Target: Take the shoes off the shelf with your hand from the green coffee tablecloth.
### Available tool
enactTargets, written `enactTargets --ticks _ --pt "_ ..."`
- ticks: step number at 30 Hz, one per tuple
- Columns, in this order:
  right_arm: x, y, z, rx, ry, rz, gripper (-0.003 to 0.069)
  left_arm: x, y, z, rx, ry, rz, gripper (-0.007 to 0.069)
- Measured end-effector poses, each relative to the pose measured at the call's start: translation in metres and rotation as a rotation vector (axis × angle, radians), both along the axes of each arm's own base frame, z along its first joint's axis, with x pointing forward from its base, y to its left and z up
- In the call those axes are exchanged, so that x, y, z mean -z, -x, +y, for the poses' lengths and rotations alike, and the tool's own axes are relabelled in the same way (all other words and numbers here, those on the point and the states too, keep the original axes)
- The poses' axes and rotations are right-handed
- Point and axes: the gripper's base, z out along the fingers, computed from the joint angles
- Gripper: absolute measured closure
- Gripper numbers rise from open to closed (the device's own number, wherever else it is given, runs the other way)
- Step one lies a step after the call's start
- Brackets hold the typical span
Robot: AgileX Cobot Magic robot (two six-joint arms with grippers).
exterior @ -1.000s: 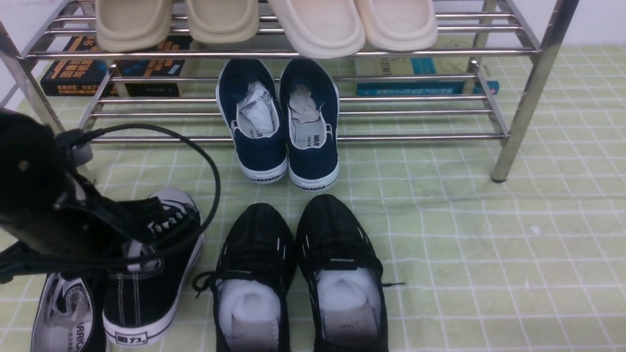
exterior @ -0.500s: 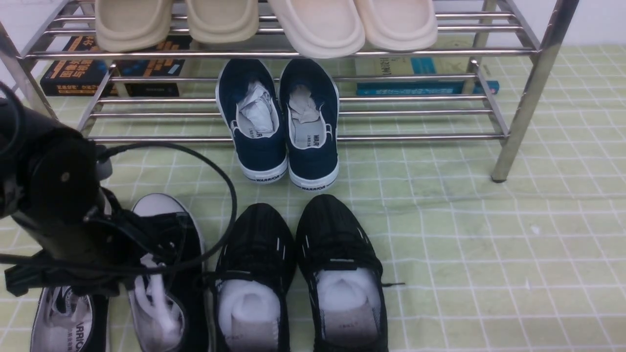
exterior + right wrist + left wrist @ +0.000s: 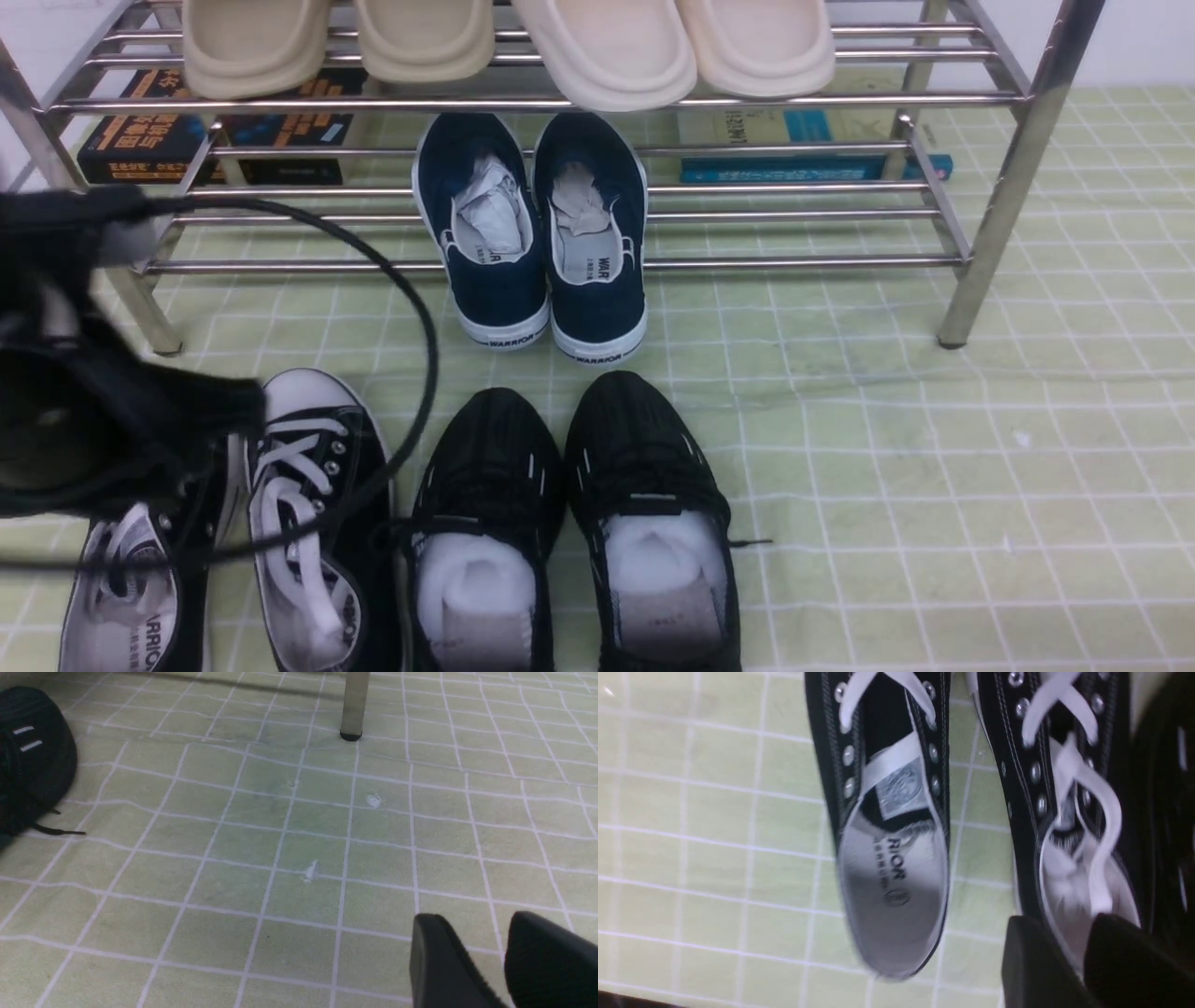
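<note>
The shoes [image 3: 308, 523] are black canvas with white laces and toe caps. The green coffee tablecloth [image 3: 934, 467] is light green with a white grid. The shelf [image 3: 1008, 177] is shiny silver.

Two black sneakers [image 3: 892, 826] lie side by side on the checked green cloth [image 3: 714, 826]; the gripper [image 3: 1083, 961], seemingly parted, holds nothing.

The shelf [image 3: 999, 177] consists of polished, glossy metal bars. The green coffee tablecloth [image 3: 934, 448] is matt woven cloth, slightly wrinkled. The shoes [image 3: 308, 523] have matt black canvas uppers, flat white cloth laces, shiny metal eyelets and smooth white rubber toe caps. The running shoes [image 3: 579, 485] are black mesh stuffed with white paper. The slippers [image 3: 597, 47] look smooth, matt and rubbery.
</note>
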Motion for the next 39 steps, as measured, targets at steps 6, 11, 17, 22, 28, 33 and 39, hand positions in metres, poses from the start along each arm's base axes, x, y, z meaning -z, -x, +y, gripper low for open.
enactTargets --ticks 6,11,17,22,28,33,39 --pt "0.000 0.000 0.000 0.000 0.000 0.000 0.0420 -0.034 0.046 0.018 0.100 0.013 -0.170 0.0592" --pt "0.000 0.000 0.000 0.000 0.000 0.000 0.0420 -0.046 0.098 0.035 0.171 0.067 -0.334 0.0624" --pt "0.000 0.000 0.000 0.000 0.000 0.000 0.0420 -0.018 0.138 0.044 0.180 0.243 -0.683 0.0624" --pt "0.000 0.000 0.000 0.000 0.000 0.000 0.0420 0.010 0.139 0.042 0.197 0.322 -0.869 0.0624" --pt "0.000 0.000 0.000 0.000 0.000 0.000 0.0420 0.045 0.131 0.037 0.212 0.331 -0.881 0.0622" --pt "0.000 0.000 0.000 0.000 0.000 0.000 0.0420 0.065 0.128 0.036 0.209 0.309 -0.806 0.0617" --pt "0.000 0.000 0.000 0.000 0.000 0.000 0.0420 0.074 0.129 0.037 0.202 0.294 -0.752 0.0608"
